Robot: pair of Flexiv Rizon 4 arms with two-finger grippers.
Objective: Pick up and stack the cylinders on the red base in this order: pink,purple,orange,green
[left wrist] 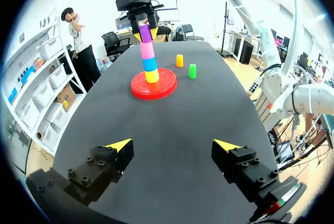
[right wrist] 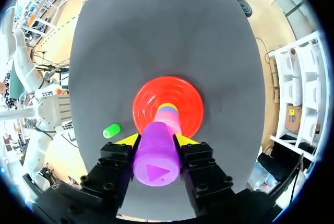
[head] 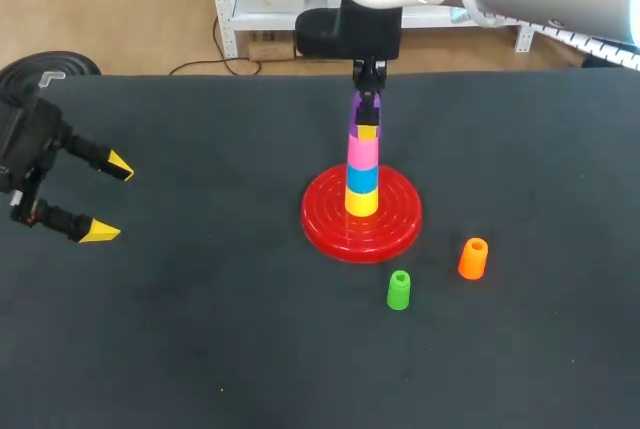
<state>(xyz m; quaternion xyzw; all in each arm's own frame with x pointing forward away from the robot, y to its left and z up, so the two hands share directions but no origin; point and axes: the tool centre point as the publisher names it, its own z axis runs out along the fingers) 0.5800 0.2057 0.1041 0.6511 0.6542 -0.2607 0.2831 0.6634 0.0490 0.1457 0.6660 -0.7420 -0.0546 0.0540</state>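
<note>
Right gripper clamps purple cylinder over mid-table stack.

We show a black table; near its middle a yellow cylinder stands upright, and a blue cylinder sits stacked directly on top of it.

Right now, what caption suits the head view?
Right claw holds the purple cylinder atop the stack on the red base; orange cylinder and green cylinder stand nearby.
</note>
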